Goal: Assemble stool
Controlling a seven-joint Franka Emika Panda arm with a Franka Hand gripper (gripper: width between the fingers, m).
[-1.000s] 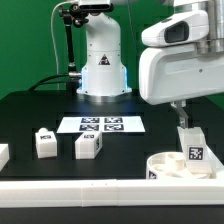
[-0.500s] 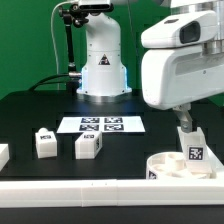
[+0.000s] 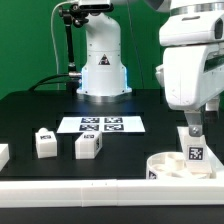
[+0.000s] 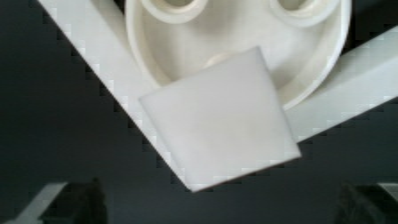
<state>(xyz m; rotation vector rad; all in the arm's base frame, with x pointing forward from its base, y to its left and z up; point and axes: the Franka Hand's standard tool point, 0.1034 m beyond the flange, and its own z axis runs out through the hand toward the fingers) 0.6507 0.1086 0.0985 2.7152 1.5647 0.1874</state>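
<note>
The round white stool seat [image 3: 168, 166] lies at the exterior view's right front, against the white rail. One tagged white leg [image 3: 193, 148] stands on it. My gripper [image 3: 193, 126] hangs just above that leg, open, holding nothing. In the wrist view the leg [image 4: 217, 118] is a white block lying over the seat [image 4: 228, 30], whose round holes show. My gripper [image 4: 217, 206] has its dark fingertips [image 4: 64, 200] wide apart, and the leg is not between them. Two more tagged legs [image 3: 44, 142] [image 3: 88, 145] lie loose at the exterior view's left.
The marker board [image 3: 100, 125] lies flat in the middle, in front of the robot base [image 3: 100, 70]. A long white border rail [image 3: 80, 190] runs along the front edge. Another white piece [image 3: 3, 155] sits at the far left edge.
My gripper has turned clearly, still over the leg on the seat. The leg, the seat and the loose legs have stayed in place.
</note>
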